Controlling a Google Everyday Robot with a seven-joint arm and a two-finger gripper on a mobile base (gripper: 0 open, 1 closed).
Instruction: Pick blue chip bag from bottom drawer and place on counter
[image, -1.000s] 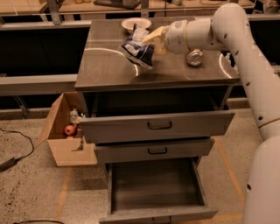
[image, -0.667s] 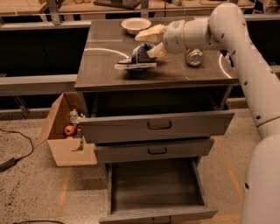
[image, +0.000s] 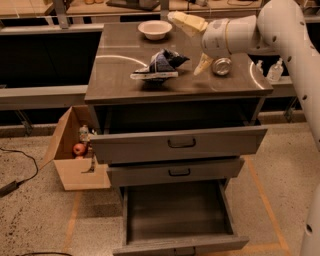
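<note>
The blue chip bag (image: 160, 65) lies crumpled on the counter (image: 120, 47), near its front middle. My gripper (image: 184, 44) hovers just right of the bag, above the counter. It is open wide and empty, with one cream finger (image: 186, 21) high and the other (image: 203, 64) low beside the can. It does not touch the bag. The bottom drawer (image: 177, 212) is pulled far out below, and its dark inside holds nothing.
A metal can (image: 221, 66) lies on the counter right of the gripper. A white bowl (image: 155, 29) sits at the back. The top drawer (image: 180, 143) and middle drawer (image: 175, 172) are partly out. A cardboard box (image: 75, 152) stands on the floor at left.
The gripper held the bag just above the counter, then let it go. The bag now rests on the counter, and the gripper has opened and drawn back to the right.
</note>
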